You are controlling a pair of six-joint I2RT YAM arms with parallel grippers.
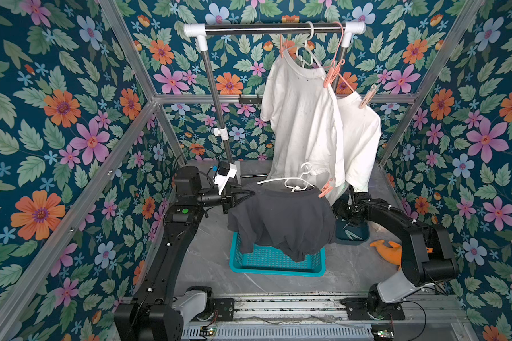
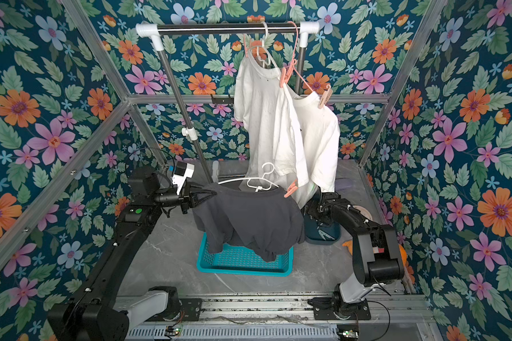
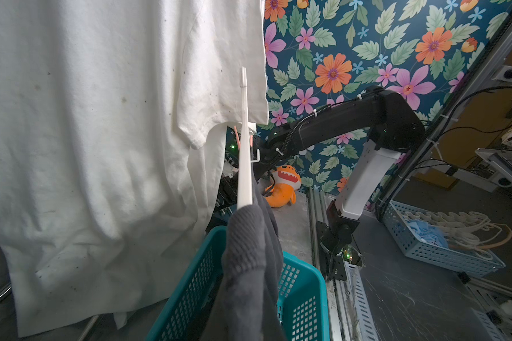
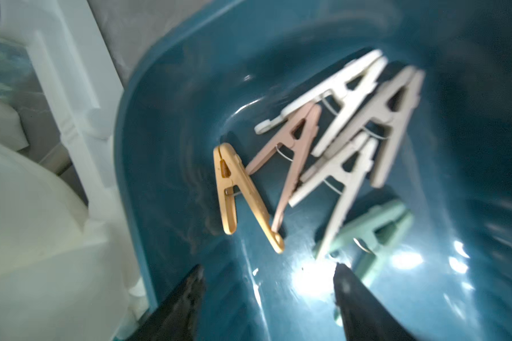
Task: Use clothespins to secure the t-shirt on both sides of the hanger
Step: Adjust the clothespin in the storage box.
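Observation:
A dark grey t-shirt (image 1: pixel 281 221) (image 2: pixel 249 218) hangs on a white hanger (image 1: pixel 290 180) (image 2: pixel 254 180) above the basket. My left gripper (image 1: pixel 250 194) (image 2: pixel 213 193) is shut on the shirt's left shoulder and holds it up. In the left wrist view the grey cloth (image 3: pixel 249 265) covers the jaws and the hanger (image 3: pixel 244 147) shows edge-on. One salmon-pink clothespin (image 1: pixel 325 189) (image 2: pixel 291 189) grips the right shoulder. My right gripper (image 4: pixel 269 267) hangs open and empty over a dark teal bin (image 4: pixel 160 118) (image 1: pixel 352 233). In it lie several clothespins: yellow (image 4: pixel 243 195), pink (image 4: pixel 293 153), beige (image 4: pixel 337 177), green (image 4: pixel 376 227).
A turquoise basket (image 1: pixel 275 262) sits under the dark shirt. Behind it a clothes rack (image 1: pixel 272 28) carries two white t-shirts (image 1: pixel 302 118) pegged on hangers, reaching down close to the dark shirt. An orange plush toy (image 1: pixel 387 251) lies beside the right arm.

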